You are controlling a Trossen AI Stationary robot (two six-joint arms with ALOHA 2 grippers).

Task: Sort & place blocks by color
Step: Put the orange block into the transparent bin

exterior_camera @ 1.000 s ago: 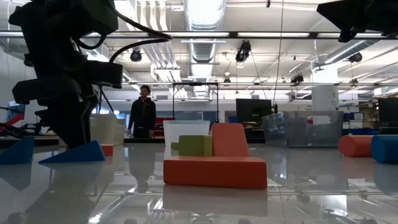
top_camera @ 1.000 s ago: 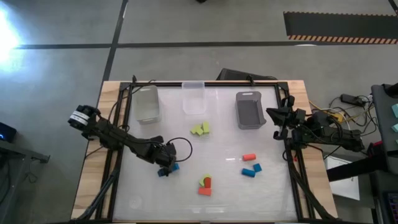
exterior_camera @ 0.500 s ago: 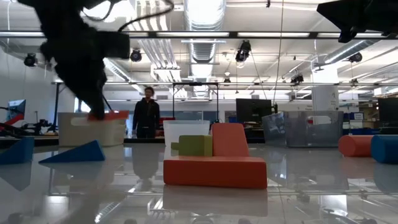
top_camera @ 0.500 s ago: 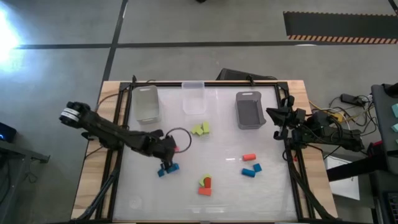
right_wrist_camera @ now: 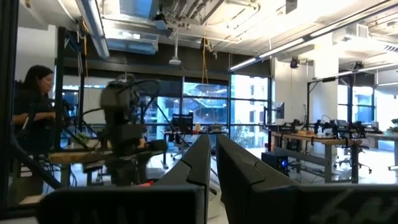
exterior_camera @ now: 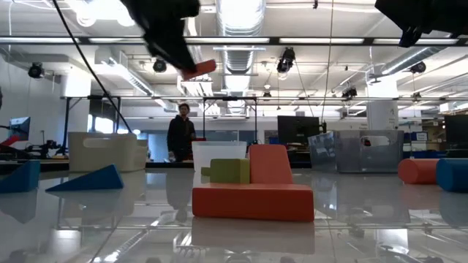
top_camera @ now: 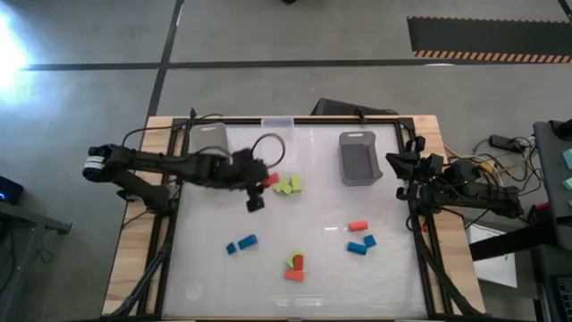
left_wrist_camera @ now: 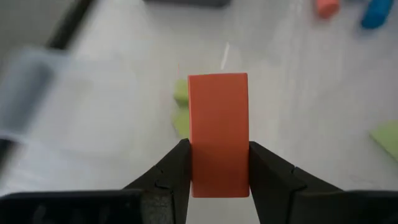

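Note:
My left gripper (top_camera: 264,182) hangs above the table's middle left, shut on an orange-red bar block (left_wrist_camera: 217,124), beside two lime green blocks (top_camera: 288,185) that lie on the table. Two blue blocks (top_camera: 241,243) lie nearer the front. An orange-red and green cluster (top_camera: 295,266) rests near the front middle; in it a green block (exterior_camera: 228,170) sits behind a flat orange-red bar (exterior_camera: 252,201). An orange-red block (top_camera: 358,225) and two blue blocks (top_camera: 362,243) lie at the right. My right gripper (top_camera: 397,175) waits shut at the right edge, raised. My left gripper pinches the orange-red block's two long sides (left_wrist_camera: 194,163) between its two fingers (left_wrist_camera: 174,171), near one end. The rest of the block sticks out past the fingertips. The fingers slant down from the table's left. The block (exterior_camera: 199,69) is lifted clear of the table.
Three bins stand along the far edge: a clear one (top_camera: 211,145) at the left, a clear one (top_camera: 278,141) in the middle and a grey one (top_camera: 360,158) at the right. A person (exterior_camera: 180,135) stands in the room beyond the table.
My left gripper has risen from beside the blue blocks, carrying the orange-red block clear of the table. It has swung toward the far edge and rightward, up to the lime green blocks, and has turned as it went. The blue blocks stay where they were.

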